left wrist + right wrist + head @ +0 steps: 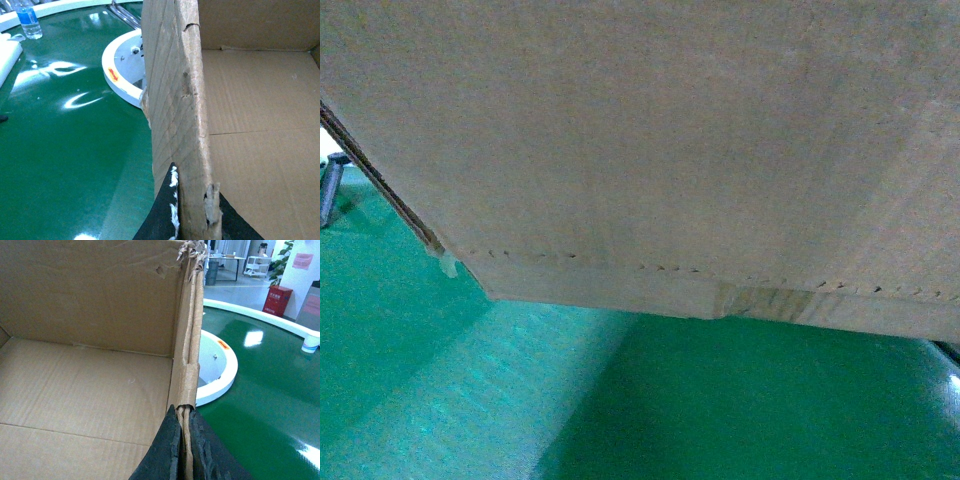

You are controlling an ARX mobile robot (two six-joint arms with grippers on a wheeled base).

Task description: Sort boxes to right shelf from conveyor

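Conveyor [720, 410]: glossy green belt, curved, filling the lower part of the head view; white inner rim [120, 75] arcing past the box's far side in both wrist views; bright glare patches on the belt.
Box [650, 140]: large brown corrugated cardboard, open-topped, over the belt and filling most of the head view; dotted perforated line and a clear tape patch along its lower edge; near bottom edge apparently raised off the belt, though contact farther back hidden; ragged, torn rim at the top of both side walls; bare inside floor visible from both wrists.
Left gripper [192, 215]: black fingers clamped on the box's left wall, one outside, one inside; frayed white material along the outer finger's edge.
Right gripper [184, 450]: black fingers pinched tight on the split, layered edge of the box's right wall.
Red bin [277, 300]: on the floor beyond the belt.
Water bottle [28, 21]: upright on the far belt, blue label.
Paper cup [310, 343]: at the belt's far white edge.
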